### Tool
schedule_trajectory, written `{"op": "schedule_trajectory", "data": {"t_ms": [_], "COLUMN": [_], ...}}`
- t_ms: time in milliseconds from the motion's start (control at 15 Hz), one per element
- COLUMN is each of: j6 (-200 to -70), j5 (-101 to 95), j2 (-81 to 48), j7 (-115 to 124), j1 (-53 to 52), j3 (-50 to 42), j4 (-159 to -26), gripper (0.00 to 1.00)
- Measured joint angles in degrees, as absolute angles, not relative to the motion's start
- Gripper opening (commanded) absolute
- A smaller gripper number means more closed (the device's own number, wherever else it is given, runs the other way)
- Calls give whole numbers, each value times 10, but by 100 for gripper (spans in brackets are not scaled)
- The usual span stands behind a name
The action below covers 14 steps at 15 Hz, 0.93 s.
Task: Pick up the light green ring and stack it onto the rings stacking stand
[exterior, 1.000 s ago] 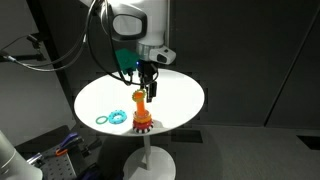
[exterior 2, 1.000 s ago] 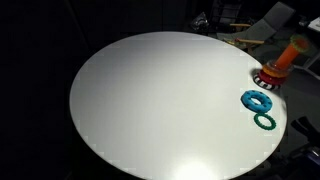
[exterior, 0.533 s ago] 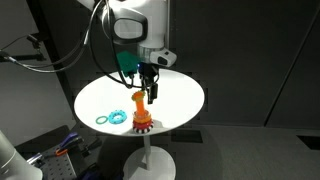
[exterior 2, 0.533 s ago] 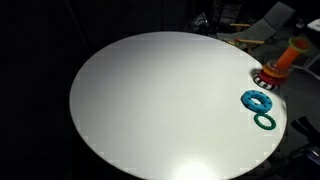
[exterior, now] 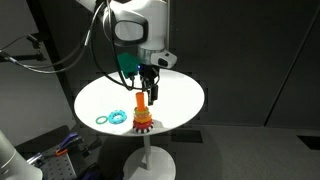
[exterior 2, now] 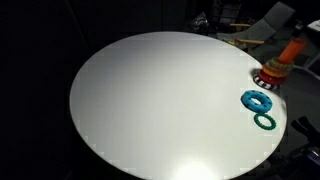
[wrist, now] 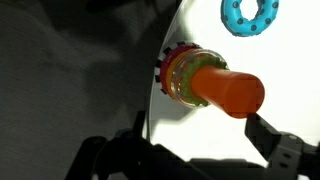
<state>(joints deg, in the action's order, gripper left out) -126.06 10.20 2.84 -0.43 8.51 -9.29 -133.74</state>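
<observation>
The rings stacking stand [exterior: 142, 117] stands near the front edge of the round white table [exterior: 185, 95], an orange peg over a red toothed ring. In the wrist view the light green ring [wrist: 180, 86] sits around the bottom of the peg [wrist: 228, 90], on the other rings. My gripper [exterior: 150, 88] hangs just above and beside the peg top. In the wrist view my gripper [wrist: 205, 150] is open and empty, with its fingers apart on either side below the peg. The stand also shows at the table's far right in an exterior view [exterior 2: 272, 72].
A blue-cyan ring and a thin green ring lie on the table beside the stand; they also show in an exterior view [exterior 2: 257, 100], and one shows in the wrist view [wrist: 250, 14]. The table edge runs close to the stand. Dark surroundings lie beyond it.
The light green ring has gone down the peg onto the other rings. My gripper stays open over the stand, and the peg top looks slightly shifted in an exterior view.
</observation>
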Motion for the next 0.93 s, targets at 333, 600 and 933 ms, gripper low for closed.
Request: {"op": "schedule_trajectory", "data": {"t_ms": [333, 600, 933], "j6": [-1231, -1190, -1174], "j5": [102, 100, 93], "j2": [32, 40, 49], "j7": [-6, -6, -6], "j1": [85, 83, 81], "j3": [-91, -87, -82], "j4": [-1334, -1326, -1322], "gripper": [100, 100, 100]}}
